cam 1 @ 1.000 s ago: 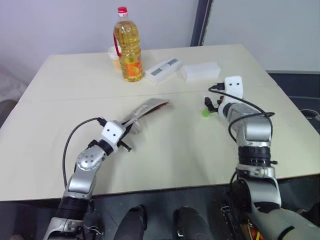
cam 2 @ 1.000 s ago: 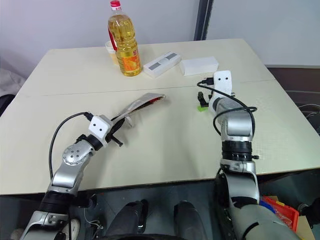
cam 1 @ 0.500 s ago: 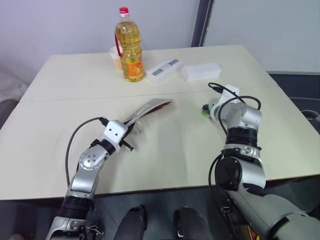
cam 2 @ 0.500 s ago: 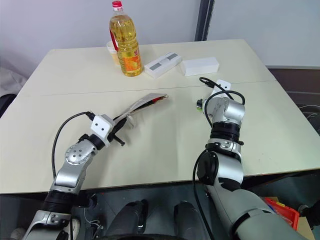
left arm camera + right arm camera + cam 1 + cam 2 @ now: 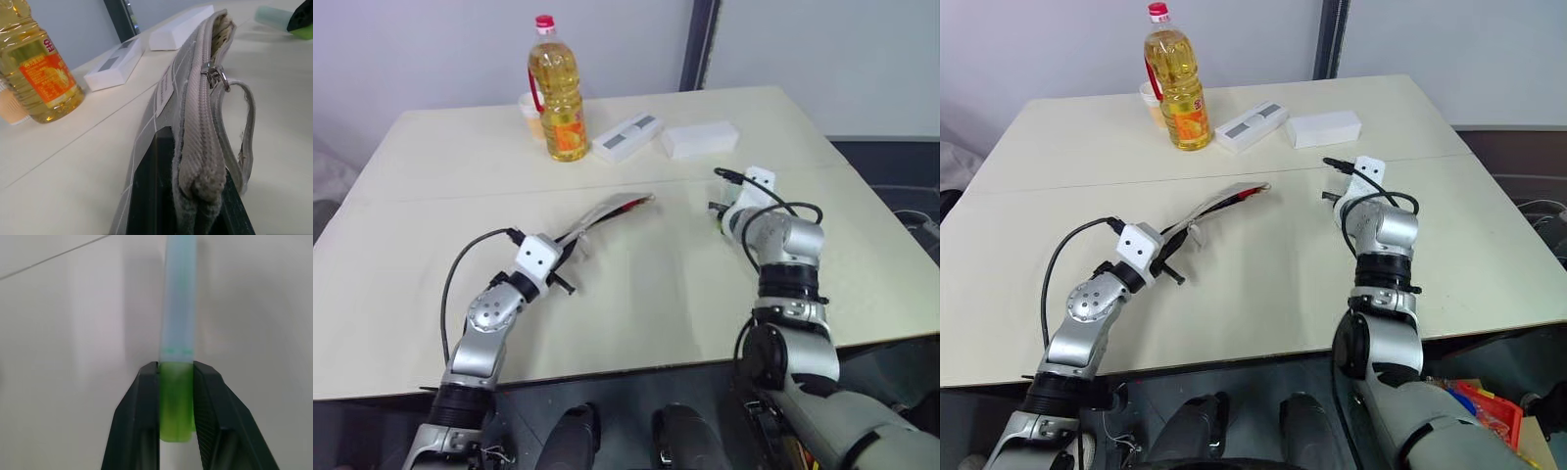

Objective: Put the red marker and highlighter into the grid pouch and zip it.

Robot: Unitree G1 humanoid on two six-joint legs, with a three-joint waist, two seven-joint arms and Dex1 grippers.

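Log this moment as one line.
left gripper: shut on pouch | right gripper: fingers clamp highlighter | marker: not in pouch

Beige table w/ seam; pale wall behind.

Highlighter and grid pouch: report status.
Right gripper jaws closed on the highlighter, on the table. Left gripper shut on the grid pouch, zipper partly open. Nothing in between.

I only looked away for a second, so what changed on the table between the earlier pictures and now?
The right gripper came down over the highlighter and its jaws closed on the green body. The left gripper stayed shut on the grid pouch, holding it off the table. The oil bottle and white boxes stayed put.
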